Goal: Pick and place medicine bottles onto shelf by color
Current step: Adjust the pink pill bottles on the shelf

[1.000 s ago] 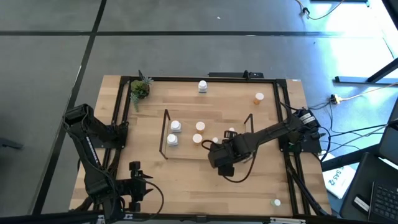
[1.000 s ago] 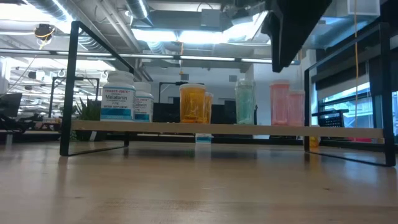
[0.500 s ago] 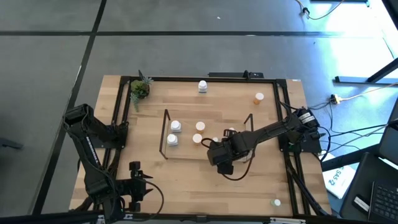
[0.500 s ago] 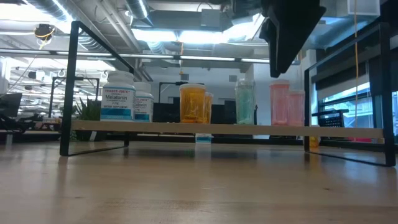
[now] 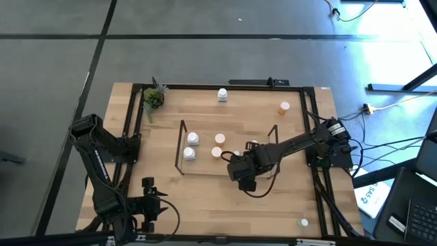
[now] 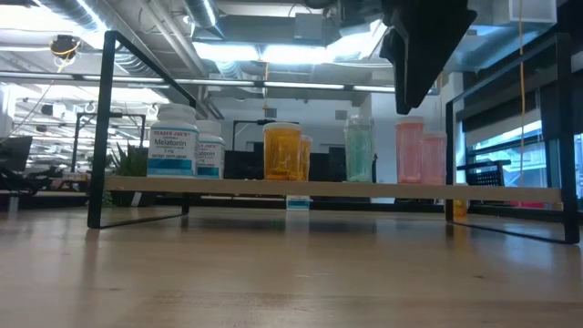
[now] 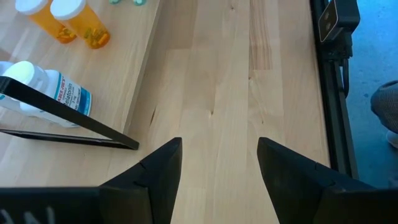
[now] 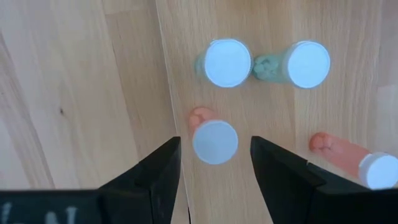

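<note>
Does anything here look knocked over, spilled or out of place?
Nothing is spilled or tipped. The bottles on the shelf stand upright, grouped by colour. Three others stand apart from the shelf: a white one and an orange one behind it, a small one in front at the right.

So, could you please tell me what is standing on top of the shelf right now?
On the shelf: two white melatonin bottles, two orange bottles, teal bottles and pink bottles. From above, the right gripper partly covers the teal and pink ones.
</note>
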You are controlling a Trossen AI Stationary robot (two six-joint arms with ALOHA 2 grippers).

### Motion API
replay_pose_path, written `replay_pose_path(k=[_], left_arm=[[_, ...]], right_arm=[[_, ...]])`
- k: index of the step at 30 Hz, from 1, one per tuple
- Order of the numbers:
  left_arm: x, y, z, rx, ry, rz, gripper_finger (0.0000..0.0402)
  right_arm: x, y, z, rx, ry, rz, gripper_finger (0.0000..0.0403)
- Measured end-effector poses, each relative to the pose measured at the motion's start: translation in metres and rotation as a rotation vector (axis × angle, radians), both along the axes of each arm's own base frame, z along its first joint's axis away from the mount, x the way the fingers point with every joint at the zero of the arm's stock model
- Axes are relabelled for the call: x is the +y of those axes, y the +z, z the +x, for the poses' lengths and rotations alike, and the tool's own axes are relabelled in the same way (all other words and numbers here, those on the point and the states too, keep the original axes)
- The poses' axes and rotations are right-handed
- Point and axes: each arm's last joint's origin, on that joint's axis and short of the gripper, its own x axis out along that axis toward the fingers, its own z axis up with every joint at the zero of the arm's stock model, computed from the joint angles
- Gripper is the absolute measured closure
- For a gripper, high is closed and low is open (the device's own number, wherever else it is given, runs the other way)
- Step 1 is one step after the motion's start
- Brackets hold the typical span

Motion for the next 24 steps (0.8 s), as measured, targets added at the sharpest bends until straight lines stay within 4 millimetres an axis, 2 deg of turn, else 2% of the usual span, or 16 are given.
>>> replay_pose_path(k=[24], left_arm=[[0.0,0.0001,0.0001,-0.001,0.0,-0.001,0.0198]], right_arm=[[-0.0005,0.0001,0.0002,-0.006,-0.002,-0.016,0.0207]])
